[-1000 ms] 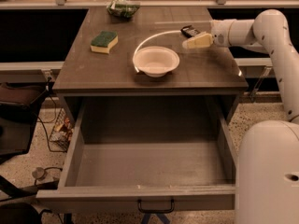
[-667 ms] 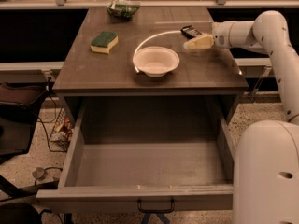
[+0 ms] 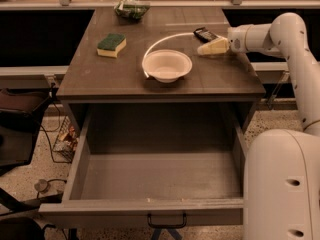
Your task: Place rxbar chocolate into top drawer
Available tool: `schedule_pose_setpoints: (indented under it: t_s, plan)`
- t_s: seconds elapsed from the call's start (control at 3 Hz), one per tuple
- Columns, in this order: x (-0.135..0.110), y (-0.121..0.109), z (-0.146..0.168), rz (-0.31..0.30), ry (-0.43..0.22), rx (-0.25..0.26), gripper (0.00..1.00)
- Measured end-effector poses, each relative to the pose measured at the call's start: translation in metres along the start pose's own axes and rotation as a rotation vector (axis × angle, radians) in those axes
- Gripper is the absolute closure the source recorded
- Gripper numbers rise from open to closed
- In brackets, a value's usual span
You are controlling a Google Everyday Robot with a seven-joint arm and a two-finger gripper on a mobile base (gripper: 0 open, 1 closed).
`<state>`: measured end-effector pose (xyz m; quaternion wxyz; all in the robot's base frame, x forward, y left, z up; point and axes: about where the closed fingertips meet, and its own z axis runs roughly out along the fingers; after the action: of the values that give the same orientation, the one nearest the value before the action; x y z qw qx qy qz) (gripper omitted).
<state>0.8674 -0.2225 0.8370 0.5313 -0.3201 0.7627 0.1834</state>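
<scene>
The rxbar chocolate [image 3: 205,34], a small dark flat bar, lies on the tabletop at the back right. My gripper [image 3: 211,47] hovers low over the table at the end of the white arm that reaches in from the right. It is just in front of the bar, and I cannot tell whether it touches it. The top drawer [image 3: 100,213] is pulled wide open below the table. Its grey box holds nothing, and its dark handle [image 3: 166,220] is on the front panel.
A white bowl [image 3: 167,65] sits mid-table, left of the gripper, with a thin white curved strip [image 3: 162,40] behind it. A green-and-yellow sponge [image 3: 111,44] lies at the left and a green bag [image 3: 131,8] at the back edge. The thick white upper part of my arm is right of the drawer.
</scene>
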Motion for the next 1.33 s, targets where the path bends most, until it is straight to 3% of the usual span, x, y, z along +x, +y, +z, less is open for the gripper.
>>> schedule_pose_setpoints:
  t_s: [0.33, 0.67, 1.33]
  plan:
    - [0.001, 0.003, 0.004, 0.006, -0.004, -0.019, 0.00]
    - [0.003, 0.014, 0.014, 0.003, 0.000, -0.069, 0.23]
    - [0.004, 0.018, 0.018, 0.006, 0.004, -0.093, 0.69]
